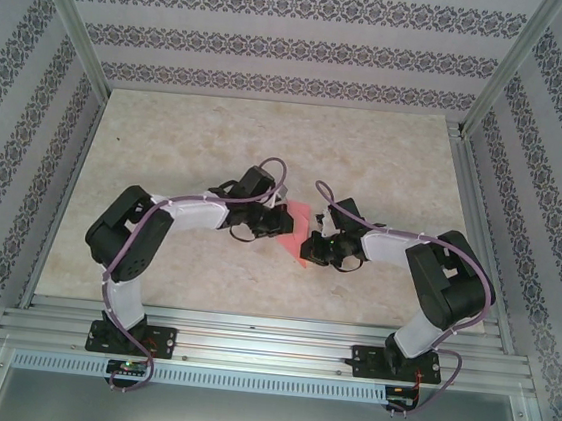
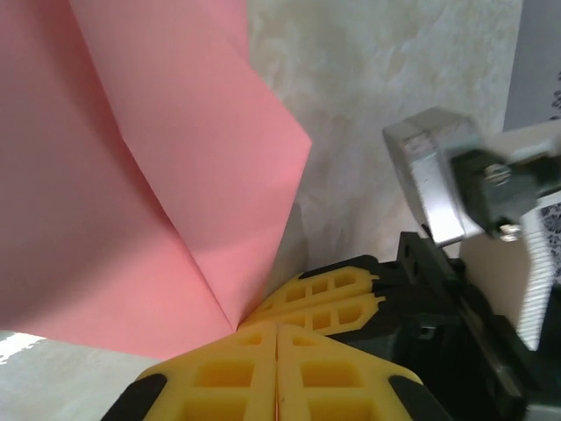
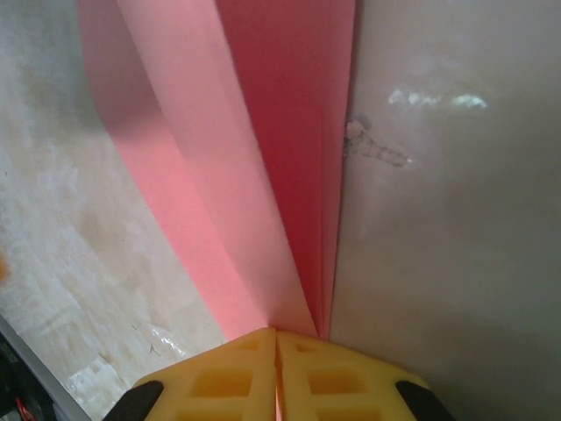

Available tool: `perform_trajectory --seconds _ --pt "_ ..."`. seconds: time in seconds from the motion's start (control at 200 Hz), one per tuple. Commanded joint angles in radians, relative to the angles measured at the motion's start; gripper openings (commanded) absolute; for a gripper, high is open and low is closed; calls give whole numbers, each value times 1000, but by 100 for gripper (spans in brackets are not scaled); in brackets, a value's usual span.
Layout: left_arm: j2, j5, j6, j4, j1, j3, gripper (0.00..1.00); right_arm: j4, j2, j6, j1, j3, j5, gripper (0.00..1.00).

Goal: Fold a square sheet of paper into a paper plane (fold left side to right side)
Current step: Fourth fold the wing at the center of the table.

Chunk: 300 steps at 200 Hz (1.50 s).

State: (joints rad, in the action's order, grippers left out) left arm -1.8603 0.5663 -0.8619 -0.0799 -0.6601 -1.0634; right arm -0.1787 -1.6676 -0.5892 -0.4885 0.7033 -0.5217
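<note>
The salmon-pink sheet of paper (image 1: 301, 221) sits creased and partly lifted at the table's middle, between both grippers. My right gripper (image 1: 310, 246) is shut on it. In the right wrist view its folded layers (image 3: 263, 158) run straight into the closed yellow jaws (image 3: 276, 331). My left gripper (image 1: 272, 220) is at the paper's left side, jaws shut (image 2: 277, 326). In the left wrist view the paper (image 2: 149, 175) narrows to a point just left of my tips, where the right gripper's fingers (image 2: 329, 298) pinch it. No paper shows in the left seam.
The beige marbled table (image 1: 218, 144) stretches around the paper on all sides. Patterned walls (image 1: 279, 39) with metal posts enclose it. Aluminium rails (image 1: 267, 340) carrying the arm bases run along the near edge. The two wrists nearly touch.
</note>
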Motion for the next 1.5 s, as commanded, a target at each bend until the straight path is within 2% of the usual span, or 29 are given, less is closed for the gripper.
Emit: perform_trajectory --seconds 0.0,0.56,0.844,1.124,1.494 --pt "-23 17 -51 109 -15 1 9 -143 -92 11 -15 -54 123 8" --pt "-117 -3 -86 115 -50 -33 7 -174 -99 32 -22 -44 152 8" --pt "-138 3 -72 106 -53 -61 9 -187 -100 34 -25 -44 168 8" --pt "-166 -141 54 -60 -43 -128 10 -216 -101 38 -36 -36 195 7" --pt "-218 -164 79 11 -18 -96 10 -224 -104 40 -41 -41 207 7"
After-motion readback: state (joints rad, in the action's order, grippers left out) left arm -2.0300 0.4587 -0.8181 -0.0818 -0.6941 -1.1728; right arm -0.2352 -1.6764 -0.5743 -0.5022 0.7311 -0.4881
